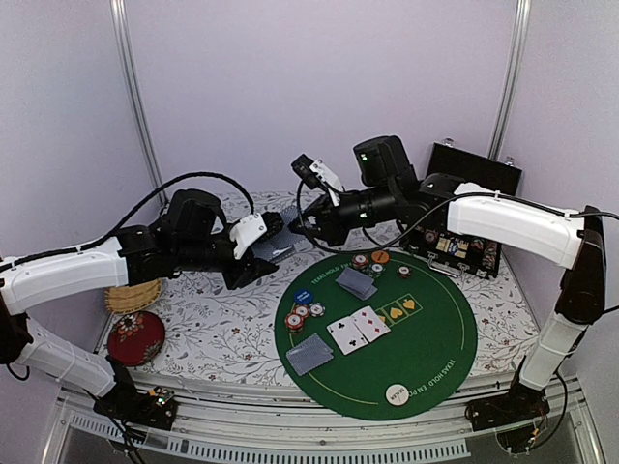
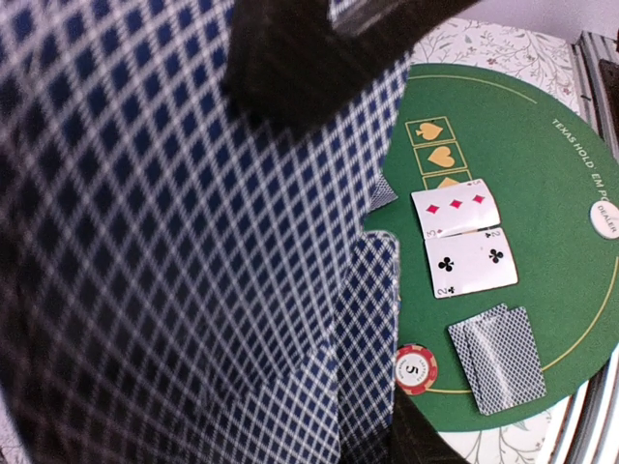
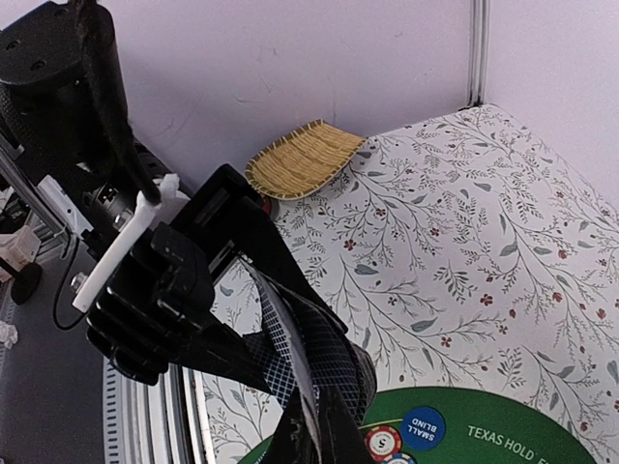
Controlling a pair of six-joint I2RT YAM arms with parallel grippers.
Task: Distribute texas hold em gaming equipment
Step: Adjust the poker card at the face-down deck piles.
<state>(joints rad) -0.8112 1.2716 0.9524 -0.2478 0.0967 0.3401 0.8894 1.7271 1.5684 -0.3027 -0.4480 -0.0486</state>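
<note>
A fanned stack of playing cards (image 1: 286,224) with blue-checked backs hangs in the air between my two grippers, left of the green mat (image 1: 435,358). My left gripper (image 1: 261,249) is shut on the stack, which fills the left wrist view (image 2: 174,242). My right gripper (image 1: 308,224) is shut on the cards' far edge; its pinch shows in the right wrist view (image 3: 324,425). On the mat lie two face-up cards (image 1: 358,329), two face-down pairs (image 1: 309,354) (image 1: 356,282), red-white chips (image 1: 302,314), a blue button (image 1: 303,295), an orange button (image 1: 380,257) and a white dealer button (image 1: 396,393).
An open black chip case (image 1: 466,242) stands at the back right. A red round cushion (image 1: 135,336) and a woven basket (image 1: 131,295) sit at the left, under the left arm. The mat lies on a floral tablecloth (image 1: 222,338).
</note>
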